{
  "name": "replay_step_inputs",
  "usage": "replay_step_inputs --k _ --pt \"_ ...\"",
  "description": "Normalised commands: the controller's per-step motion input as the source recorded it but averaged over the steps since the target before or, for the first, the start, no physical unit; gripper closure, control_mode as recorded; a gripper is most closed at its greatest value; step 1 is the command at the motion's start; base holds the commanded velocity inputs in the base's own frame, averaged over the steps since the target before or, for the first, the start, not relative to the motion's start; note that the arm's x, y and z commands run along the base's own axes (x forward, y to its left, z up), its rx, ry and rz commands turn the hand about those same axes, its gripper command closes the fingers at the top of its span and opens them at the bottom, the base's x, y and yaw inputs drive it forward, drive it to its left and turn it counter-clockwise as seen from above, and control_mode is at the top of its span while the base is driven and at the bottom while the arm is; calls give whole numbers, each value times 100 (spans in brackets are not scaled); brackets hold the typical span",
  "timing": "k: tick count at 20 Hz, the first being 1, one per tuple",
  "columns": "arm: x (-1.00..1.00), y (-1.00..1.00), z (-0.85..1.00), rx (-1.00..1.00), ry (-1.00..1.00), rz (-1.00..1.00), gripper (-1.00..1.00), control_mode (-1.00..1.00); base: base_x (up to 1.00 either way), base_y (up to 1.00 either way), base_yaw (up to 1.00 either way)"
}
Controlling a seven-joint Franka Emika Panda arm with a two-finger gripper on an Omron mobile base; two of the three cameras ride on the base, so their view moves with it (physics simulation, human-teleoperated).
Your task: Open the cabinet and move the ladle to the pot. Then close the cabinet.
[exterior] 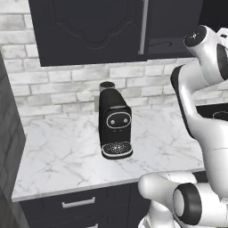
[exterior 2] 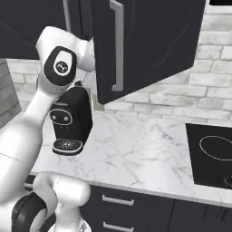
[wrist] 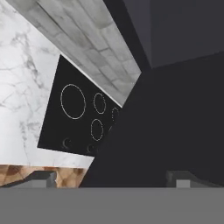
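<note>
Black wall cabinet (exterior 2: 149, 45) hung above marble counter (exterior: 67, 156), right-hand door swung out toward the robot, long silver bar handle (exterior 2: 118, 45) upright along its edge; left door (exterior: 89, 26) flat and shut in left base view, its handle (exterior: 143, 26) at the seam. Interior too dark to read from these angles, so ladle and pot can't be placed. White arm (exterior: 200, 102) raised beside the open door, elbow high, wrist up near the cabinet's lower edge. Tool (wrist: 111, 177) seen from hand view w/ two dark fingertips (wrist: 43, 178) low in frame and set wide apart, nothing between them; dark door panel just ahead of the right tip, prob. not touching. Black coffee machine (exterior: 114, 124) upright on counter against grey brick backsplash (exterior: 58, 84), drip tray facing forward. Black cooktop (exterior 2: 213, 156) w/ thin white burner rings set flush in counter to the right, well apart from the machine. Black base drawers (exterior 2: 131, 204) w/ short horizontal handles below counter edge. Patch of wood-tone floor (wrist: 70, 175) at bottom of hand view.
</note>
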Motion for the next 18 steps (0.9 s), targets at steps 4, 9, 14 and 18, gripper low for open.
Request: replay_step_inputs --k 4,9,14,18 --pt "-39 -94 0 0 0 -3 -100 -100 0 0 0" --pt "-13 -93 0 0 0 -1 -100 -100 0 0 0" --pt "0 -82 -1 5 1 0 -100 -100 0 0 0" --pt "-3 -36 -5 8 0 0 -100 -100 0 0 0"
